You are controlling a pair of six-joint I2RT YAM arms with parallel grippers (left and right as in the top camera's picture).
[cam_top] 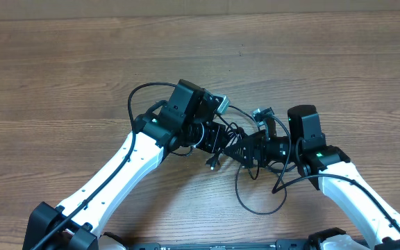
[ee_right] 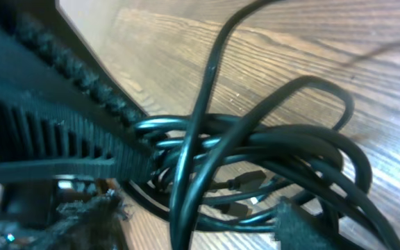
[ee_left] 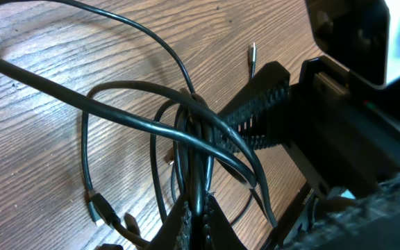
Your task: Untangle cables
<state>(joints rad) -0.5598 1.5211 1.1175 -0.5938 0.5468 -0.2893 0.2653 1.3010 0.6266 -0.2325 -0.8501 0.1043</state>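
The cables hang as a knotted black bundle above the wooden table between my two grippers, with one loose loop trailing toward the front edge. My left gripper is shut on one strand that rises out of the tangle. A silvery plug tip lies apart on the wood, and small plugs rest at lower left. My right gripper faces the left one, with its fingers apart around several strands of the bundle.
The wooden table stretches bare to the back and left. A black cord loop arcs beside the left wrist. The two grippers are almost touching over the bundle, and the right one's ribbed finger fills the left wrist view.
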